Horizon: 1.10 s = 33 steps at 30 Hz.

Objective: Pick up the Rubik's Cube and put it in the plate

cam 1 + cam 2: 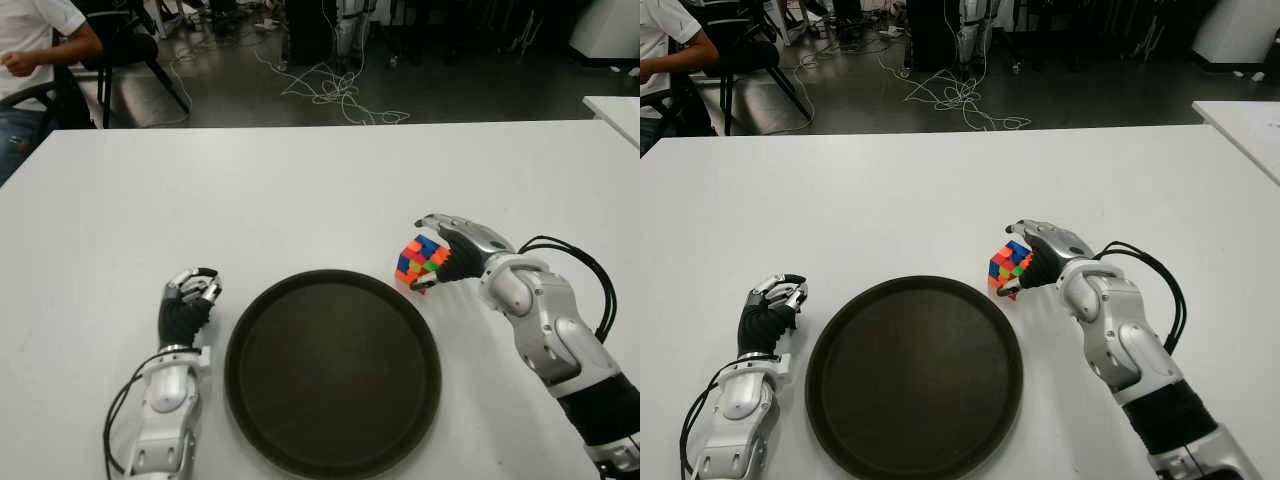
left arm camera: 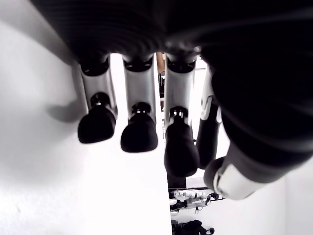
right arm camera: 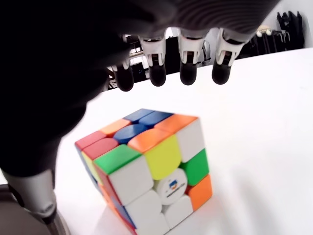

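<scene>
one multicoloured rubik's cube (image 3: 146, 166) sits on the white table (image 1: 300, 190), just right of the round dark plate (image 1: 332, 372). right hand (image 1: 455, 250) arches over it, fingers (image 3: 188, 73) spread, not clamping. left hand (image 1: 188, 300), left of the plate, has curled fingers holding nothing.

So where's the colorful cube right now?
The Rubik's Cube sits on the white table, just past the upper right rim of the dark plate. The right hand is right beside it, fingers open over it.

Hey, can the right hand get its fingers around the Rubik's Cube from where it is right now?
Probably yes. The right hand is right at the Rubik's Cube, fingers spread above it and not yet closed, and nothing lies between them. The cube sits tilted on the white table, beside the plate rim.
</scene>
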Motion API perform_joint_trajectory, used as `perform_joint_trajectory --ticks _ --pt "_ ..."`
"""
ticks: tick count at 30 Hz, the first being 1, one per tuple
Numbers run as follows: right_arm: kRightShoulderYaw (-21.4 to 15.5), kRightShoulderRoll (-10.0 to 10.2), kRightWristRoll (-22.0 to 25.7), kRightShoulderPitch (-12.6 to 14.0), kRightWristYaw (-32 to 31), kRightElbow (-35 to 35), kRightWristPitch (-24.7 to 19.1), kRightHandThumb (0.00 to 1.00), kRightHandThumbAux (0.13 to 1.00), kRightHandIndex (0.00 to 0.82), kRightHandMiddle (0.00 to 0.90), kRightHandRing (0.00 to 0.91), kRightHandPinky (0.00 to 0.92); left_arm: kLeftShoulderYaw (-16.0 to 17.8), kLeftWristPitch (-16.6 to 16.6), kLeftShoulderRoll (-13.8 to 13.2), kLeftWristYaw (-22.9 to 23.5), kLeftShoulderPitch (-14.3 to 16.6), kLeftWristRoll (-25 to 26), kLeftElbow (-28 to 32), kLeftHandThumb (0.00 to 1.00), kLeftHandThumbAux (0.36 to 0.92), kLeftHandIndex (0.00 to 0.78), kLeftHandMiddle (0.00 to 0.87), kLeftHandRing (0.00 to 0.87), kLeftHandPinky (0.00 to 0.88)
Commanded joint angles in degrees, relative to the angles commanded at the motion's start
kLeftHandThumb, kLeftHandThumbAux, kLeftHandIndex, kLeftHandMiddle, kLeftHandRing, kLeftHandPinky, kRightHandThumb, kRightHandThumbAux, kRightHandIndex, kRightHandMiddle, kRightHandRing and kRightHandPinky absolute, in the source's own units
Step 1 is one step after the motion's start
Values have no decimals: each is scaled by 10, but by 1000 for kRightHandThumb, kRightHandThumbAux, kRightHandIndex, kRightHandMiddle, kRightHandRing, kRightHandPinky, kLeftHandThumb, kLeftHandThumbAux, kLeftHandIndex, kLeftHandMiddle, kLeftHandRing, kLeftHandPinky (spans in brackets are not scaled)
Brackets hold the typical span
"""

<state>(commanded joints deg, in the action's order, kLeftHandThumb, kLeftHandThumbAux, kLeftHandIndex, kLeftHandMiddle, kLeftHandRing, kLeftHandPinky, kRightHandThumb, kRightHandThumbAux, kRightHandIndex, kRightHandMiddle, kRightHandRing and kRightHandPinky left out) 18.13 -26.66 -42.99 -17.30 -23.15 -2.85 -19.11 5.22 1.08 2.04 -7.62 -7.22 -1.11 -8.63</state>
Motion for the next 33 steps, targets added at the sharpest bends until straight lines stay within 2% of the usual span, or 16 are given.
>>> perform_joint_trajectory --ticks 15,23,33 --pt "-9 0 8 -1 11 6 11 0 652 0 0 0 1 -2 -11 1 2 -2 0 0 710 704 442 787 799 780" --pt "-4 -2 6 -4 12 12 20 0 668 0 0 0 11 -3 -14 0 5 -4 1 2 709 704 442 788 799 780" --pt "6 -4 -2 -9 3 20 16 0 612 0 0 0 9 0 -7 5 0 -2 3 2 710 703 442 784 797 778"
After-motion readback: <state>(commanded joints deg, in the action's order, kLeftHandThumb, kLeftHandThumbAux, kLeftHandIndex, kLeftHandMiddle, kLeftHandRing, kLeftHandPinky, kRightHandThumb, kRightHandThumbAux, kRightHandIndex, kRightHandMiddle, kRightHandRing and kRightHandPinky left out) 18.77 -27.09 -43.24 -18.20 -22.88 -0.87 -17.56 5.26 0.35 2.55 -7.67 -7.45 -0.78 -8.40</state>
